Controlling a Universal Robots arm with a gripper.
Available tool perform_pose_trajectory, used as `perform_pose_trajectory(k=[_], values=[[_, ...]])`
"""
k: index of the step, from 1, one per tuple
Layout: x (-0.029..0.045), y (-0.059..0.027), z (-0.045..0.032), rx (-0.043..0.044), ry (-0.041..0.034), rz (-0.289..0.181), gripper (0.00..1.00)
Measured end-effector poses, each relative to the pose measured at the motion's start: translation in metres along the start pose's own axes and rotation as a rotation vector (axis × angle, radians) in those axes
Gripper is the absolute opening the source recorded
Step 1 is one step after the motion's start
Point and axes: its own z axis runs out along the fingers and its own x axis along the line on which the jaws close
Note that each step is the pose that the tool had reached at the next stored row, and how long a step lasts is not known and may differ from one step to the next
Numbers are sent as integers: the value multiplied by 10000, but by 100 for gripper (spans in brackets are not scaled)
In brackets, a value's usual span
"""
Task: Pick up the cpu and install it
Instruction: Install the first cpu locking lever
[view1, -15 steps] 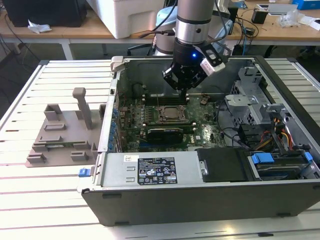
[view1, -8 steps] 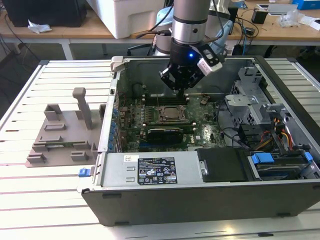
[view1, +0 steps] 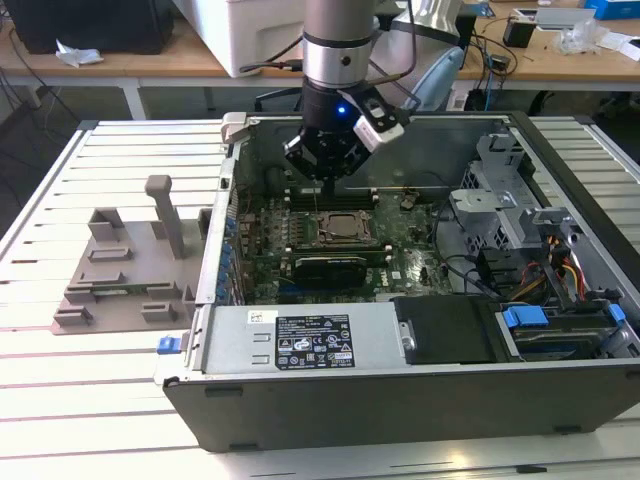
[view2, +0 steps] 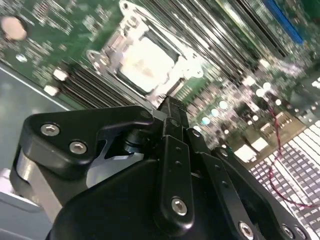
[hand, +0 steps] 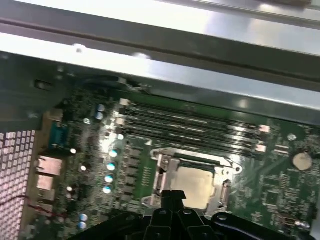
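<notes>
The cpu (view1: 343, 227), a silvery square chip, lies flat inside the metal-framed socket on the green motherboard (view1: 265, 270) of the open computer case. Both wrist views show it seated in the metal socket frame, the cpu (view2: 145, 62) bright under the light and the cpu (hand: 197, 182) just beyond my fingertips. My gripper (view1: 320, 183) hangs above the board a little behind the socket. Its two black fingers (view2: 169, 112) are pressed together with nothing between them. The gripper (hand: 172, 194) is apart from the chip.
A grey plastic tray (view1: 120, 280) lies on the slatted table at the exterior view's left. Memory slots (hand: 190, 125) run behind the socket. The case wall (view1: 230, 190), power supply (view1: 300, 340) and drive cage (view1: 520, 210) hem the board in.
</notes>
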Motion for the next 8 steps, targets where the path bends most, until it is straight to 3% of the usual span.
perform_pose_trajectory(k=[5,8], values=[[126,52,1,-7,-17,4,11],[147,84,-12,-1,-42,4,11]])
